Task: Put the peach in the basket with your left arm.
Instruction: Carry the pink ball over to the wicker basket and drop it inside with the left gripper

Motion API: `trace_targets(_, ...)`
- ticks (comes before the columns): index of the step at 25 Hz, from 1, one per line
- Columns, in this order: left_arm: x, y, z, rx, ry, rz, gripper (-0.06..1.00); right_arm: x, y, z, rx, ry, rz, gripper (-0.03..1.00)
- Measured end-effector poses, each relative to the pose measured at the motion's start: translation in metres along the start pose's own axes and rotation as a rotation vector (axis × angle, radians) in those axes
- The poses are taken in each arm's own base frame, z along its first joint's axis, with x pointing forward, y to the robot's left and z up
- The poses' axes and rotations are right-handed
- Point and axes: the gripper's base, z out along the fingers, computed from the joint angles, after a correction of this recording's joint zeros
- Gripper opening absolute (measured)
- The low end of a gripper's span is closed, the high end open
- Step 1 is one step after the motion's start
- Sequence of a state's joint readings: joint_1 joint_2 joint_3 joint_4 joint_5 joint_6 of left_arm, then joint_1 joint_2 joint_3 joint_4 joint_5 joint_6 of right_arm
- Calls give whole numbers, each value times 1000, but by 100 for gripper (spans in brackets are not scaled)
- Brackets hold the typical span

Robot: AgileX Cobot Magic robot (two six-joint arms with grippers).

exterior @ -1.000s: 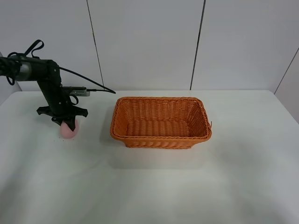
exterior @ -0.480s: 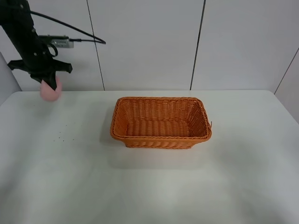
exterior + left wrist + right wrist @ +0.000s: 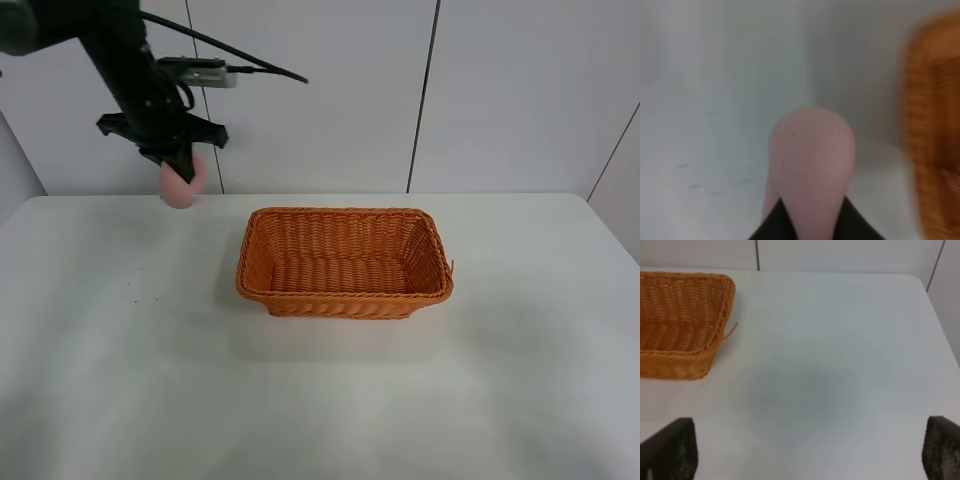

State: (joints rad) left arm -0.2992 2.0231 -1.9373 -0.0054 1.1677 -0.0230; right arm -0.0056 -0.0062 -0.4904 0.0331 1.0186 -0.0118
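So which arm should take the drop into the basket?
Left. The left gripper holds the peach, raised off the table left of the basket. The right gripper is open and empty, past the basket's right end.

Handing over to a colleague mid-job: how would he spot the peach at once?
Start at the orange wicker basket, then look up-left in the high view to the black left arm. The peach is the small pale pink lump between its fingers, off the table, the only pink thing.

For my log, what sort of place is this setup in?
Likely a robotics test room: bare white table, plain white wall panels, and the left arm holding a peach near a basket.
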Motion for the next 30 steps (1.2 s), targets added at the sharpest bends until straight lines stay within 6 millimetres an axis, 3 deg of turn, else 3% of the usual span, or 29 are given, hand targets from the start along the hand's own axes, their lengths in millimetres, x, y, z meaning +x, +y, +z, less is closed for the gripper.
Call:
trace_targets(6,2,-97,30,63,43,172,5,0,0,0,0,0,0,69)
trace_targets(10,-2,-150,59,126,49,243,5,0,0,0,0,0,0,69)
trace_targets(13,-4,-176,93,140,46,279,5,0,0,0,0,0,0,69)
trace_targets(16,-2,-182,123,135,75,290,5,0,0,0,0,0,0,69)
trace_targets(19,0,-181,140,124,109,288,10,0,0,0,0,0,0,69)
trace_targets(21,0,-179,141,121,112,278,22,0,0,0,0,0,0,69)
trace_targets(26,-1,-178,140,119,115,249,67,0,0,0,0,0,0,69)
trace_targets(30,-1,-172,131,112,138,242,76,0,0,0,0,0,0,69)
